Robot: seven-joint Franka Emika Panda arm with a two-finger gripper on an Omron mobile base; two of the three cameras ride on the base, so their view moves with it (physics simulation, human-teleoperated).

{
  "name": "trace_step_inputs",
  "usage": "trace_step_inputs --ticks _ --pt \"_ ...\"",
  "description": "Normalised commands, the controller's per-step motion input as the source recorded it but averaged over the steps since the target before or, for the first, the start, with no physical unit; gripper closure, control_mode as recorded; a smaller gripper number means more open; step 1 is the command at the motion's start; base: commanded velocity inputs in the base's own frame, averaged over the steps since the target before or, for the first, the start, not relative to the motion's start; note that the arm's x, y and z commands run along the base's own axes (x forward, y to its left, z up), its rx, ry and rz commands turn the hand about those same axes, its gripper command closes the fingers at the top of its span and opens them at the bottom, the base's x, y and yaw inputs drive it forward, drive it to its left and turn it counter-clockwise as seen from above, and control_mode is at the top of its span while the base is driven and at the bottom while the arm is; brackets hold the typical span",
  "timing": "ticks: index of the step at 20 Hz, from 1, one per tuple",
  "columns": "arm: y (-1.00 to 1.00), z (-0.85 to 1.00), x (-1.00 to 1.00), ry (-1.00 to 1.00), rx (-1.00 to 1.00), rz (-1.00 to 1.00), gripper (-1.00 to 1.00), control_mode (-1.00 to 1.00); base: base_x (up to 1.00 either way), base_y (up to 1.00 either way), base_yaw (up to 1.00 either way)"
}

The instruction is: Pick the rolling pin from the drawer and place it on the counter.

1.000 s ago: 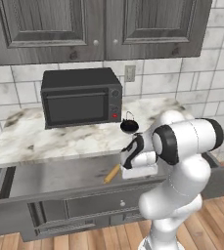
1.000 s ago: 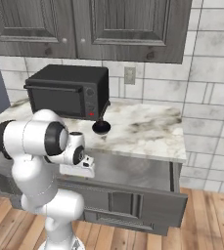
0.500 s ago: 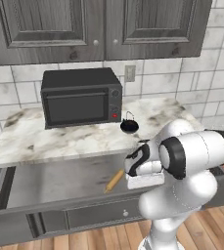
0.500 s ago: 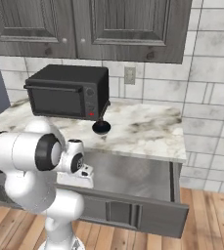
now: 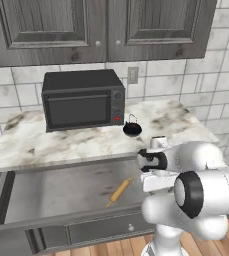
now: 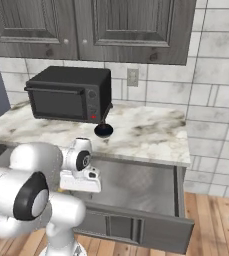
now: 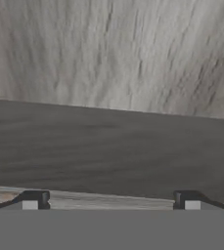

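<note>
1. Swinging lower right since a moment ago, my arm has uncovered more of the rolling pin (image 5: 120,191), which lies diagonally at lower centre on the open drawer (image 5: 56,190) floor, ungrasped.
2. My fingers (image 7: 35,199) stand parted, empty.
3. Counted: one rolling pin, one drawer, one worktop (image 5: 76,142), one microwave (image 5: 82,99), one small black object.

Base views flank arm, share counter (image 5: 86,142), drawer (image 6: 151,182); hand view close above drawer floor.

The white arm (image 5: 196,200) is folded low in front of its base, with the wrist bent forward. In the hand view, the gripper (image 7: 111,200) is seen with its two dark fingertips (image 7: 33,199) set wide apart, nothing held between.
</note>
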Motion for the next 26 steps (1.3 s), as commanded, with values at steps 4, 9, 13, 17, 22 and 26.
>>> trace_step_inputs --ticks 4,9,13,17,22,26 --pt "0.04 0.98 -0.07 -0.20 0.08 0.00 -1.00 -1.00 0.00 0.00 0.00" --pt "0.47 0.60 0.22 -0.22 0.01 -0.03 -1.00 -1.00 0.00 0.00 0.00" --pt "0.84 0.02 0.51 -0.07 -0.03 -0.14 -1.00 -1.00 0.00 0.00 0.00" --pt "0.51 -0.12 0.67 0.00 -0.01 -0.15 -1.00 -1.00 0.00 0.00 0.00" --pt "0.23 -0.25 0.66 0.01 0.00 -0.11 -1.00 -1.00 0.00 0.00 0.00" --pt "0.11 -0.52 0.54 0.08 -0.02 -0.07 -1.00 -1.00 0.00 0.00 0.00"
